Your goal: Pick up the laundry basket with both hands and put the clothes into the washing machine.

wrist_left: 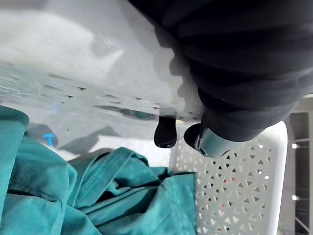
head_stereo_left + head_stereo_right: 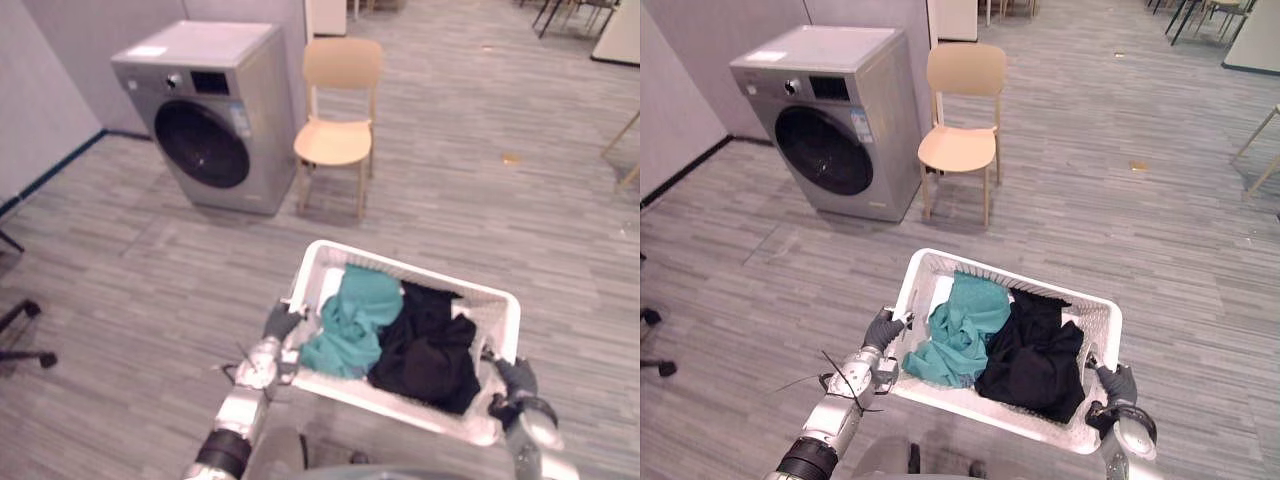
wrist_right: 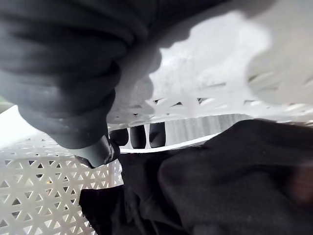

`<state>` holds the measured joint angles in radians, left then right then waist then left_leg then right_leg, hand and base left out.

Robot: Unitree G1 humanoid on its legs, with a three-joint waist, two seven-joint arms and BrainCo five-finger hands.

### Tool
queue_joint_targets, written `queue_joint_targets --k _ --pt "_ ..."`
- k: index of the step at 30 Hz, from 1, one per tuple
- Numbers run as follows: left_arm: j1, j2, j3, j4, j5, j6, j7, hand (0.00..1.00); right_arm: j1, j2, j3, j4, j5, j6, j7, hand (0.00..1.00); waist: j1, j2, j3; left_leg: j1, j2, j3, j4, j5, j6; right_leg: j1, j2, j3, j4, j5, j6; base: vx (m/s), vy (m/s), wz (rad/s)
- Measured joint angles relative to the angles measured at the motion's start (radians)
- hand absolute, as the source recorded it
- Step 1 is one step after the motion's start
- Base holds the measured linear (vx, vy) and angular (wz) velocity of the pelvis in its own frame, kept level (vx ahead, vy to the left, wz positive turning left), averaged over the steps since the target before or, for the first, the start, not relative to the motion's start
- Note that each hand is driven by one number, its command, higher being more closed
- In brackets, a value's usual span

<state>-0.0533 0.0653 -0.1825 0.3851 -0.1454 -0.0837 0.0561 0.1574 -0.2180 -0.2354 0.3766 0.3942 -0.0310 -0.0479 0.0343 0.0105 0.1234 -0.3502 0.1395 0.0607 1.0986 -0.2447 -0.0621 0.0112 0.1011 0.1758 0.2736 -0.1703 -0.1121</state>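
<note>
Floor [image 2: 450, 200]: grey wood-look planks that run across the whole head view, from the bottom edge up to the top.
Wall [image 2: 40, 100]: a plain pale wall in the upper left of the frame, with a dark strip along its foot where it meets the floor.
Washing machine [image 2: 205, 115]: a silver front-loader in the upper left, standing on the floor near the wall. Its round dark door faces the lower left and is closed.
Chair [image 2: 338, 120]: light wood, at the upper middle just beside the machine's right side, with its seat turned toward the camera.
Laundry basket [image 2: 420, 272]: white with lattice walls, at the lower middle of the frame. It is held between the two hands and is well apart from the machine.
Black garment [image 2: 428, 350]: bunched in the right half of the basket, touching the teal one.
Teal garment [image 2: 352, 320]: crumpled in the left half of the basket.
Left hand [image 2: 278, 322]: at the basket's left end. Its wrist view shows dark fingertips [image 1: 165, 132] hooked under the rim, so it is gripping the basket.
Right hand [image 2: 515, 378]: at the basket's right end, toward the lower right of the frame. Its fingertips [image 3: 138, 136] are curled through the slot under the rim, gripping it.
</note>
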Motion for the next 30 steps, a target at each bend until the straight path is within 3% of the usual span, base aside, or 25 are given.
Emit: queue_joint_targets --k 1,2,3,4,5,6,8,9,10,11,12,13,14,15,17,18,21,22,23,24,25,26,27,29,30 --pt "-0.002 -0.002 0.001 0.000 0.000 0.000 0.000 1.00 0.001 -0.003 0.000 -0.006 0.000 0.002 -0.002 1.00 0.006 -0.002 0.002 -0.012 0.004 0.012 -0.072 -0.009 0.005 0.015 -0.006 0.013 -0.004 -0.010 -0.001 0.44 0.147 -0.40" --pt "0.003 -0.004 -0.002 -0.001 -0.001 -0.002 0.000 1.00 0.000 -0.010 0.002 -0.008 0.000 0.006 -0.006 1.00 0.009 -0.009 -0.001 -0.008 -0.017 0.018 -0.375 0.001 0.009 0.044 -0.035 0.020 -0.024 -0.027 0.009 0.32 0.130 -0.27" --pt "0.005 -0.006 -0.003 -0.005 -0.001 -0.002 0.000 1.00 0.000 -0.015 0.005 -0.009 0.000 0.005 -0.007 1.00 0.008 -0.009 -0.002 0.008 -0.029 0.013 -0.540 0.018 -0.007 0.052 -0.045 0.024 -0.033 -0.037 0.010 0.38 0.179 -0.30" --pt "0.007 -0.014 -0.003 -0.006 -0.002 -0.002 0.001 1.00 -0.009 -0.031 0.005 -0.004 0.000 0.004 -0.009 1.00 0.009 0.004 -0.004 0.021 -0.053 -0.041 -0.791 0.076 -0.050 0.058 -0.048 0.043 -0.042 -0.062 0.024 0.25 0.135 -0.35" --pt "0.011 -0.022 -0.003 -0.004 -0.002 -0.002 0.003 1.00 -0.026 -0.047 0.009 0.017 0.000 0.005 -0.009 1.00 0.009 0.020 -0.008 0.017 -0.053 -0.093 -0.876 0.104 -0.097 0.055 -0.036 0.071 -0.035 -0.080 0.041 0.32 0.215 -0.76" --pt "0.019 -0.029 -0.002 0.008 -0.002 0.000 0.013 1.00 -0.049 -0.054 0.019 0.053 -0.007 0.010 -0.009 1.00 0.020 0.031 -0.013 0.029 -0.051 -0.123 -0.921 0.143 -0.101 0.060 -0.032 0.111 -0.013 -0.115 0.061 0.30 0.217 -0.89" --pt "0.032 -0.016 0.003 0.019 -0.008 0.002 0.014 1.00 -0.053 -0.058 0.044 0.070 -0.009 0.016 -0.010 1.00 0.041 0.017 -0.029 0.061 -0.068 -0.084 -0.926 0.292 -0.038 0.067 -0.059 0.203 0.030 -0.174 0.096 0.52 0.360 -1.25" --pt "0.038 -0.006 0.012 0.024 -0.013 0.005 0.014 1.00 -0.050 -0.045 0.052 0.071 -0.013 0.018 -0.010 1.00 0.032 -0.018 -0.036 0.073 -0.103 -0.050 -0.920 0.320 0.003 0.067 -0.100 0.231 0.045 -0.190 0.120 0.49 0.334 -1.00" --pt "0.034 -0.003 0.010 0.027 -0.013 0.008 0.013 1.00 -0.045 -0.040 0.051 0.071 -0.013 0.019 -0.012 1.00 0.024 -0.033 -0.039 0.086 -0.123 -0.035 -0.925 0.318 0.013 0.054 -0.120 0.239 0.074 -0.191 0.131 0.55 0.366 -0.54" --pt "0.028 0.002 0.005 0.028 -0.013 0.011 0.013 1.00 -0.046 -0.031 0.048 0.070 -0.014 0.021 -0.016 1.00 0.008 -0.049 -0.036 0.114 -0.149 0.005 -0.942 0.312 0.033 0.009 -0.137 0.239 0.193 -0.180 0.193 0.34 0.219 -0.46" --pt "0.029 0.005 -0.005 0.029 -0.013 0.013 0.017 1.00 -0.045 -0.025 0.047 0.070 -0.018 0.026 -0.018 1.00 0.003 -0.059 -0.031 0.167 -0.169 0.038 -0.958 0.305 0.051 -0.050 -0.138 0.228 0.369 -0.135 0.297 0.47 0.294 -0.51" --pt "0.030 0.008 -0.011 0.030 -0.013 0.014 0.018 1.00 -0.045 -0.025 0.048 0.070 -0.020 0.030 -0.018 1.00 0.001 -0.061 -0.030 0.196 -0.176 0.047 -0.963 0.298 0.063 -0.080 -0.138 0.212 0.461 -0.090 0.365 0.33 0.194 -0.48" --pt "0.027 0.015 -0.016 0.030 -0.013 0.015 0.024 1.00 -0.042 -0.025 0.047 0.070 -0.020 0.033 -0.018 1.00 -0.007 -0.059 -0.029 0.256 -0.179 0.058 -0.972 0.279 0.086 -0.149 -0.140 0.168 0.625 -0.013 0.374 0.31 0.177 -0.29" --pt "0.025 0.018 -0.014 0.030 -0.013 0.015 0.027 1.00 -0.044 -0.022 0.049 0.070 -0.020 0.033 -0.019 1.00 -0.013 -0.058 -0.029 0.282 -0.179 0.067 -0.979 0.276 0.092 -0.179 -0.142 0.135 0.683 -0.021 0.359 0.29 0.165 -0.33" --pt "0.002 0.029 -0.005 0.031 -0.021 0.011 0.038 1.00 -0.075 -0.024 0.056 0.071 -0.020 0.033 -0.019 1.00 -0.016 -0.054 -0.031 0.353 -0.172 0.086 -1.019 0.259 0.101 -0.297 -0.178 0.010 0.716 -0.090 0.237 0.25 0.126 -0.32" --pt "-0.006 0.032 -0.002 0.032 -0.025 0.009 0.039 1.00 -0.086 -0.025 0.057 0.072 -0.020 0.033 -0.019 1.00 -0.016 -0.053 -0.031 0.361 -0.166 0.089 -1.029 0.252 0.101 -0.321 -0.178 -0.008 0.677 -0.101 0.223 0.20 0.050 -0.23" --pt "-0.026 0.045 0.020 0.046 -0.053 0.006 0.039 1.00 -0.155 -0.036 0.081 0.131 -0.021 0.032 -0.018 1.00 -0.018 -0.046 -0.030 0.367 -0.120 0.092 -1.025 0.202 0.079 -0.373 -0.135 -0.037 0.283 -0.077 0.212 0.18 -0.066 -0.14" --pt "-0.028 0.050 0.024 0.063 -0.060 0.009 0.039 1.00 -0.180 -0.037 0.095 0.169 -0.021 0.032 -0.018 1.00 -0.020 -0.050 -0.032 0.369 -0.114 0.088 -1.025 0.198 0.072 -0.356 -0.132 -0.035 0.091 -0.005 0.211 0.21 -0.130 0.08" --pt "-0.028 0.053 0.027 0.082 -0.063 0.010 0.039 1.00 -0.199 -0.038 0.108 0.210 -0.021 0.033 -0.018 1.00 -0.021 -0.063 -0.030 0.384 -0.120 0.078 -1.030 0.185 0.055 -0.320 -0.141 -0.029 -0.116 0.117 0.219 0.29 -0.183 0.31" --pt "-0.020 0.053 0.028 0.106 -0.069 0.017 0.039 1.00 -0.199 -0.043 0.122 0.240 -0.021 0.033 -0.018 1.00 -0.025 -0.066 -0.031 0.404 -0.128 0.049 -1.029 0.166 0.035 -0.291 -0.150 -0.027 -0.157 0.253 0.211 0.35 -0.242 0.42" --pt "-0.007 0.047 0.029 0.113 -0.069 0.026 0.039 1.00 -0.197 -0.053 0.129 0.258 -0.021 0.039 -0.018 1.00 -0.027 -0.046 -0.032 0.415 -0.115 0.019 -1.023 0.144 0.025 -0.276 -0.133 -0.033 -0.152 0.282 0.178 0.37 -0.266 0.39" --pt "0.006 0.033 0.034 0.118 -0.068 0.035 0.039 1.00 -0.194 -0.066 0.136 0.269 -0.022 0.046 -0.012 1.00 -0.019 -0.006 -0.045 0.410 -0.080 -0.014 -1.005 0.105 0.009 -0.280 -0.103 -0.060 -0.127 0.249 0.160 0.31 -0.222 0.26" --pt "0.009 0.031 0.039 0.125 -0.069 0.036 0.039 1.00 -0.194 -0.064 0.135 0.269 -0.025 0.053 -0.009 1.00 -0.018 0.007 -0.044 0.407 -0.063 -0.038 -0.981 0.100 0.001 -0.283 -0.088 -0.078 -0.087 0.218 0.144 0.22 -0.148 0.26" --pt "0.019 0.033 0.042 0.136 -0.068 0.038 0.039 1.00 -0.186 -0.060 0.136 0.269 -0.034 0.065 -0.004 1.00 -0.023 0.003 -0.045 0.379 -0.053 -0.082 -0.868 0.101 -0.002 -0.275 -0.088 -0.118 -0.007 0.142 0.122 0.25 -0.247 0.59" --pt "0.030 0.015 0.053 0.136 -0.068 0.038 0.038 1.00 -0.181 -0.068 0.138 0.268 -0.039 0.065 0.002 1.00 -0.022 -0.001 -0.044 0.323 -0.052 -0.102 -0.694 0.096 -0.010 -0.244 -0.094 -0.143 0.018 0.103 0.111 0.26 -0.280 0.65"
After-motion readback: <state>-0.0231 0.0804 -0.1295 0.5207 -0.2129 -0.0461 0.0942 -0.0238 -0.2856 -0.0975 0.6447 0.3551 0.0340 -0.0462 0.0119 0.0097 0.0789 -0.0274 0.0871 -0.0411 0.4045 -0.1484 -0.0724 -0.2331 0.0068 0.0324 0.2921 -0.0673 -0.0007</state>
